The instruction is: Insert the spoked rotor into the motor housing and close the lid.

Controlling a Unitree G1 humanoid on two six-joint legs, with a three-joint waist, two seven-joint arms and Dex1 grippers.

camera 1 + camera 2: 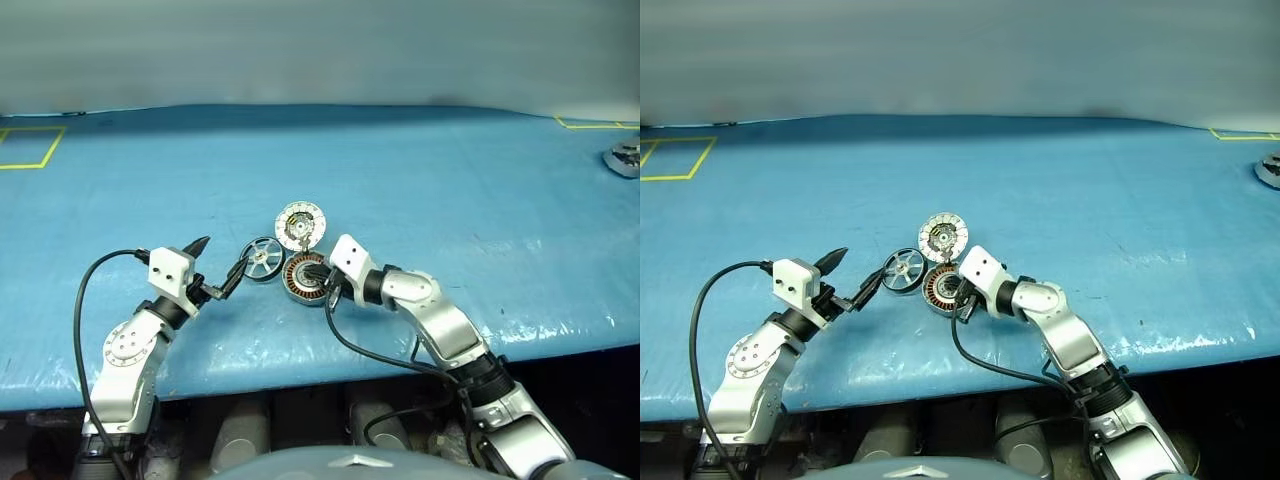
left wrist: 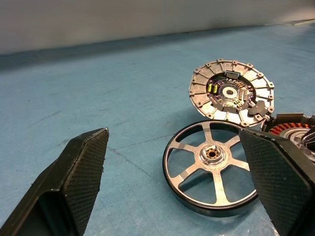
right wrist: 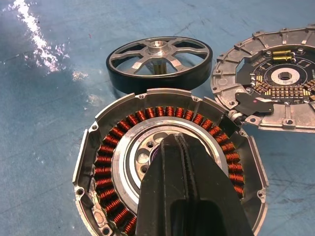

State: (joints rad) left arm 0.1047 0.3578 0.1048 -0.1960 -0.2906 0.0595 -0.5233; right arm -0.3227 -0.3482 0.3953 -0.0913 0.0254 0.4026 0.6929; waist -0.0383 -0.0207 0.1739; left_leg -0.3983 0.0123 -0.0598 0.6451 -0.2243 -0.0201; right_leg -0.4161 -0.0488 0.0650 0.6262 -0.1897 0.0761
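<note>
Lying flat on the blue counter, spoked rotor just beside motor housing | lid behind | left gripper spread wide at rotor | right gripper closed over housing centre | step: rotor pickup pending | next: close on rim.

A blue sheet covers the counter across the frame, wrinkled and shiny in patches toward its near edge at the lower right. Yellow tape marks a rectangle at the upper left, and another piece of yellow tape marks a corner at the upper right. A small silver-grey metal object lies at the right edge, cut off by the frame. A pale grey wall runs along the top.
</note>
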